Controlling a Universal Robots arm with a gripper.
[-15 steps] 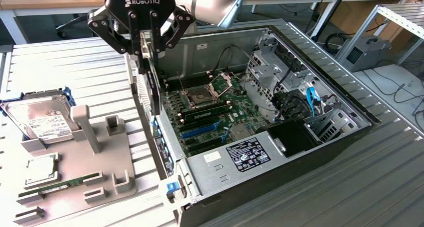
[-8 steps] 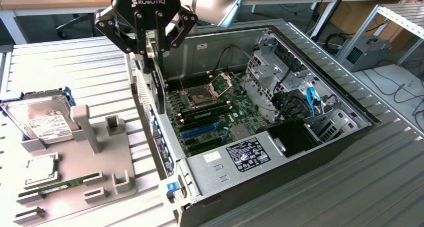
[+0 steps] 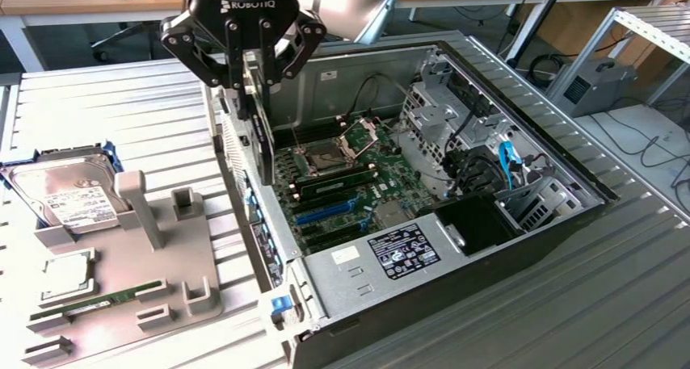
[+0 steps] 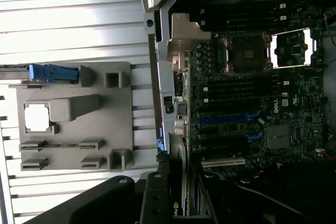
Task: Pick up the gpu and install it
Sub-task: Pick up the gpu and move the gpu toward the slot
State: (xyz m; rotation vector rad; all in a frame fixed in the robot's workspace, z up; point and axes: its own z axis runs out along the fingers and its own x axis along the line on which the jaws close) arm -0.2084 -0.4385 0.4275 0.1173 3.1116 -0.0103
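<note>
**gpu [image 3: 258, 143] held at the computer case [image 3: 334, 74]**

I see the gripper [image 3: 250, 82] clenched on the gpu. The card hangs upright along the case's wall nearest the gray fixture [image 3: 119, 320], with its lower end over the motherboard [image 3: 356, 171]. Outside the case, the fixture carries a CPU [image 3: 67, 274] and a RAM stick [image 3: 97, 298]. A hard drive [image 3: 65, 195] lies at its far end.

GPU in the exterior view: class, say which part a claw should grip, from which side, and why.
Grip the gpu by its upper edge, from above, as the claw does now: the thin card hangs upright, so its flat faces suit clamping and the lower edge is free over the computer case.
</note>
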